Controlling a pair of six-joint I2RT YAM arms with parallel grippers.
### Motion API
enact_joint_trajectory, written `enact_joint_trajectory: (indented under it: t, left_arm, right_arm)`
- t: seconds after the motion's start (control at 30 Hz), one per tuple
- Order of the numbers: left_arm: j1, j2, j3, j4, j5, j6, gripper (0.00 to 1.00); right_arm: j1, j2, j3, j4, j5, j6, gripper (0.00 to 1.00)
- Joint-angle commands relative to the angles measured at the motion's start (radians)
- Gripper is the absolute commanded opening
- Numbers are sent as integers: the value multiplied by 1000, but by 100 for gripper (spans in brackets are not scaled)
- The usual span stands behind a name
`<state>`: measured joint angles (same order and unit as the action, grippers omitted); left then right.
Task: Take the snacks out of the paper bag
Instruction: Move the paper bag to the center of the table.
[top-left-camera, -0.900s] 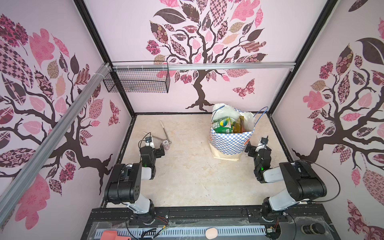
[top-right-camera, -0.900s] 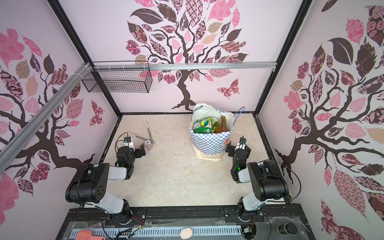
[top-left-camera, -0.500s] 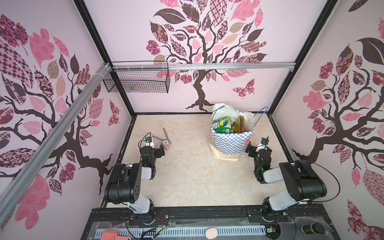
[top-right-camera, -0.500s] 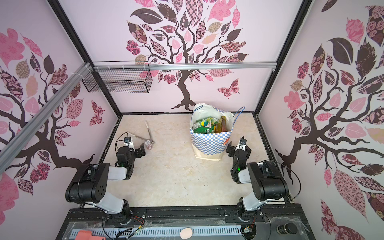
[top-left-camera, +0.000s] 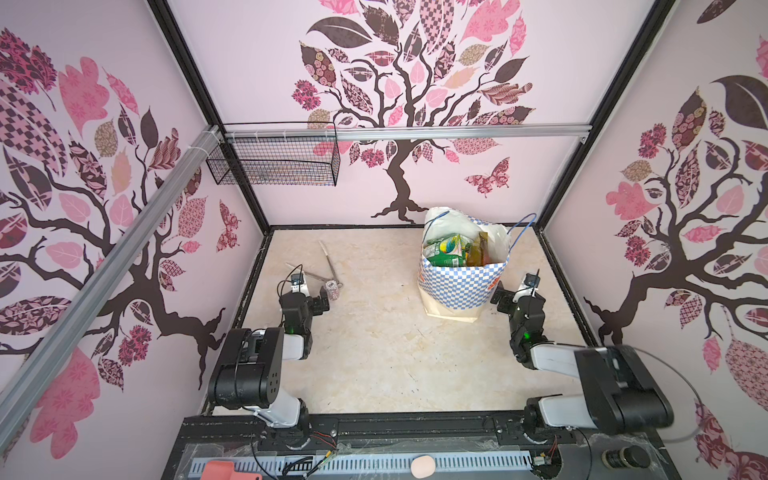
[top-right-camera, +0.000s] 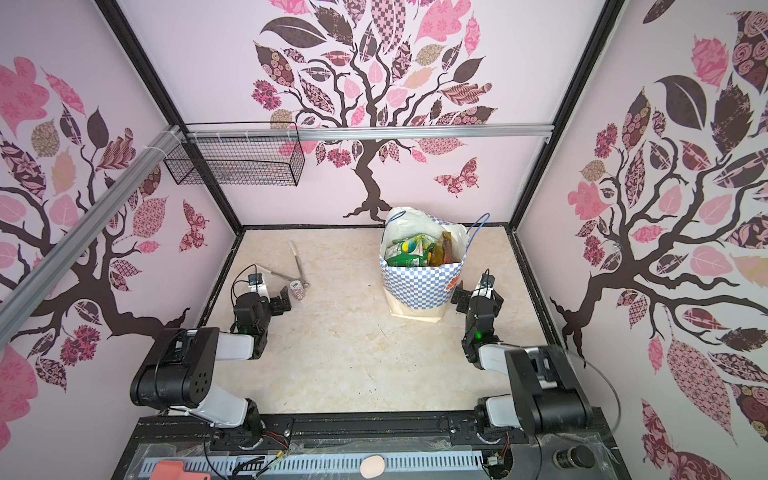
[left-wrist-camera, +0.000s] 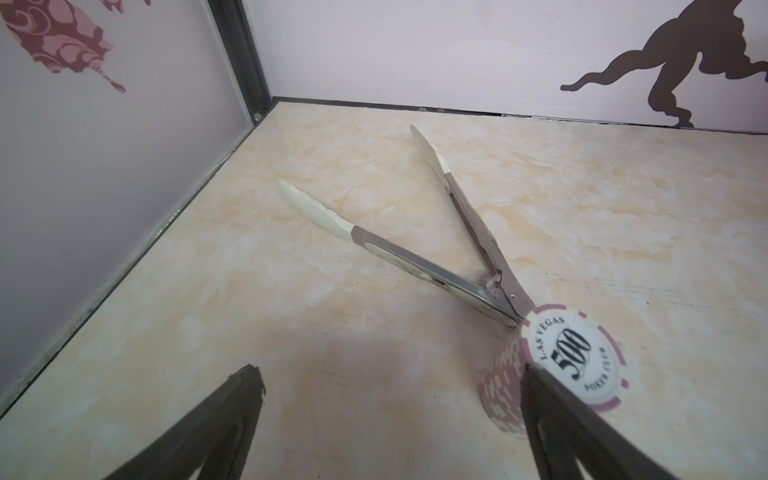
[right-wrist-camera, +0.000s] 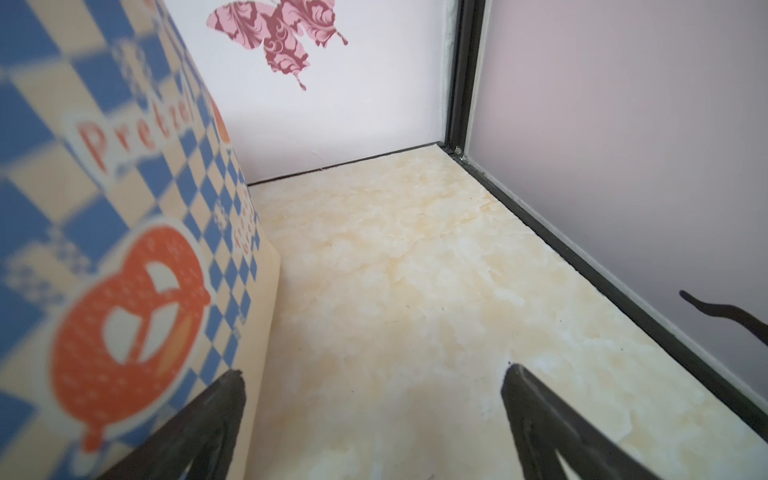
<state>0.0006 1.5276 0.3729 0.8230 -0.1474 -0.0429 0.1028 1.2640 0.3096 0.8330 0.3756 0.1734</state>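
Only the right arm's elbow has visibly moved since a moment ago; left gripper (left-wrist-camera: 388, 370), right gripper (right-wrist-camera: 372, 370), bag (top-left-camera: 457, 286), snacks (top-left-camera: 451, 251), none shifted.

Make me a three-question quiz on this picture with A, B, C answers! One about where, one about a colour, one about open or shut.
1. Where are the snacks? A) in the paper bag B) in the wire basket C) on the table
2. What colour are the bag's checks? A) red and black B) blue and white C) green and yellow
3. How is the right pincer? A) shut on a snack B) shut on a handle C) open and empty

Answers: 1 A, packets poke out of the bag's open top. 2 B, its band shows blue and white squares. 3 C, it gapes wide, holding nothing.
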Motion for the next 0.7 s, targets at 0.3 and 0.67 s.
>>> enact_joint_trajectory:
  t: [0.3, 0.67]
  left_arm:
    - [-145, -667, 262, -830, -275, -405, 99]
    - [-678, -269, 939, -1224, 2, -327, 99]
  right_arm:
    - [1, -402, 450, -935, -286, 281, 100]
    - [-2, -92, 770, -1062, -227, 234, 99]
